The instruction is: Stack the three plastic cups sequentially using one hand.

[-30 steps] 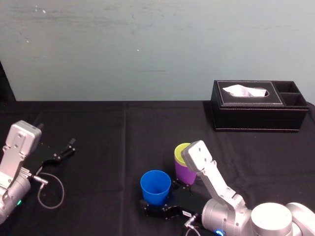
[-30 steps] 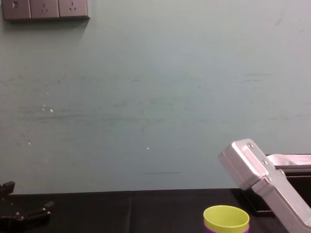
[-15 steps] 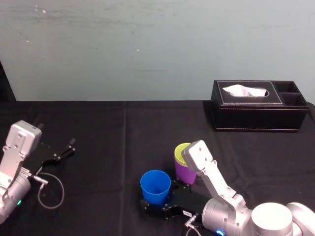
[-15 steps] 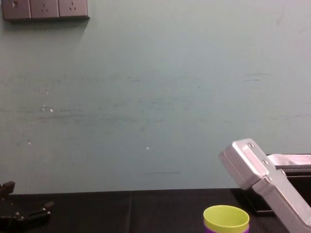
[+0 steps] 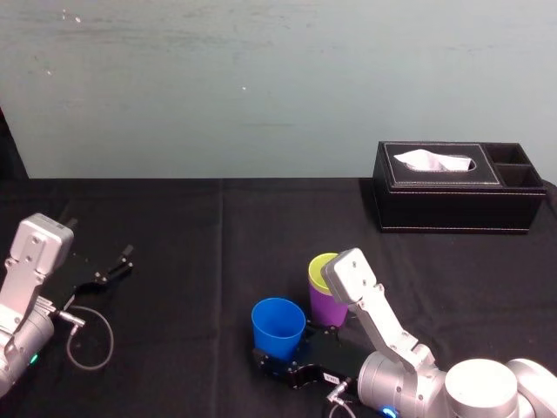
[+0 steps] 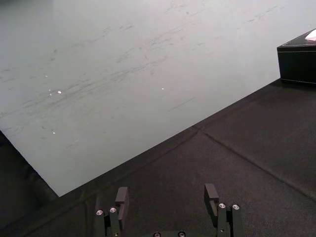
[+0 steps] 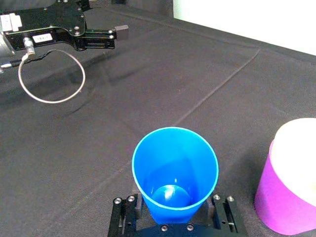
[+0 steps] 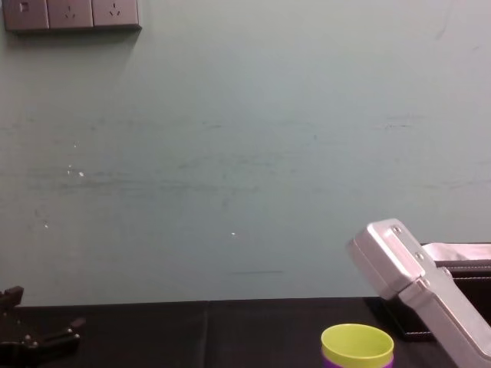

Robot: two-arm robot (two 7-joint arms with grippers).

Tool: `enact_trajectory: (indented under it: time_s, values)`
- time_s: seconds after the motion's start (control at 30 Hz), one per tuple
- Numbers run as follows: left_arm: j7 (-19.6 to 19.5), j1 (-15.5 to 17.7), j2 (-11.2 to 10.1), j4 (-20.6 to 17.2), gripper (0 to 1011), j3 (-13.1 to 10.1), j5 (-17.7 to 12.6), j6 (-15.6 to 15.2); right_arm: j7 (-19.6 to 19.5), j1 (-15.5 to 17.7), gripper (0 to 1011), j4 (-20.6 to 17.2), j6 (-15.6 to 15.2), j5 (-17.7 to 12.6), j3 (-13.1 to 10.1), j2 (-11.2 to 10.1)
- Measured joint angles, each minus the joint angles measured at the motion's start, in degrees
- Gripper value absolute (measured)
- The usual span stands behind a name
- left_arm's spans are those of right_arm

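The blue cup (image 5: pixel 278 326) stands open side up near the table's front, between the fingers of my right gripper (image 5: pixel 278 355). In the right wrist view both black fingers (image 7: pixel 134 207) are at the lower sides of the blue cup (image 7: pixel 175 173), and the right gripper (image 7: pixel 175 211) is still closing on it. Just right of it and slightly farther back, the yellow-green cup (image 5: pixel 320 266) sits nested inside the purple cup (image 5: pixel 327 306), with my silver right arm link partly covering them. My left gripper (image 6: pixel 168 197) rests open at the table's left side, holding nothing.
A black tissue box (image 5: pixel 457 187) stands at the back right. A grey cable loop (image 5: pixel 91 340) lies by the left arm, near the left gripper (image 5: pixel 109 268). A seam runs across the black tablecloth (image 5: pixel 218 235). Wall sockets (image 8: pixel 70 14) sit high on the wall.
The right gripper's fingers are closing in on the blue cup, which has shifted slightly to the right. The left arm and the nested cups have not moved.
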State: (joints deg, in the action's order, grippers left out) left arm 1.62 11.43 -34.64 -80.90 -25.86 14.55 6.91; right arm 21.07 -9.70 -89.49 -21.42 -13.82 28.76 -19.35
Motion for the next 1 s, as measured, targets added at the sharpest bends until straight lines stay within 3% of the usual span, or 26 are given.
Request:
enact_trajectory:
  time_s: [0.27, 0.5, 0.77, 1.0]
  values:
    - [0.0, 0.0, 0.0, 0.0, 1000, 0.0, 0.0, 0.0, -0.1, 0.5, 696, -2.7, -0.6, 0.7, -0.4, -0.9]
    - [0.0, 0.0, 0.0, 0.0, 1000, 0.0, 0.0, 0.0, -0.1, 0.5, 696, -8.5, -3.8, 0.9, -1.8, -2.6]
    - [0.0, 0.0, 0.0, 0.0, 1000, 0.0, 0.0, 0.0, 0.6, -0.7, 696, -13.6, -7.8, -0.8, -3.9, -4.0]
    - [0.0, 0.0, 0.0, 0.0, 1000, 0.0, 0.0, 0.0, 0.4, -2.1, 696, -15.1, -9.5, -2.3, -5.6, -4.6]
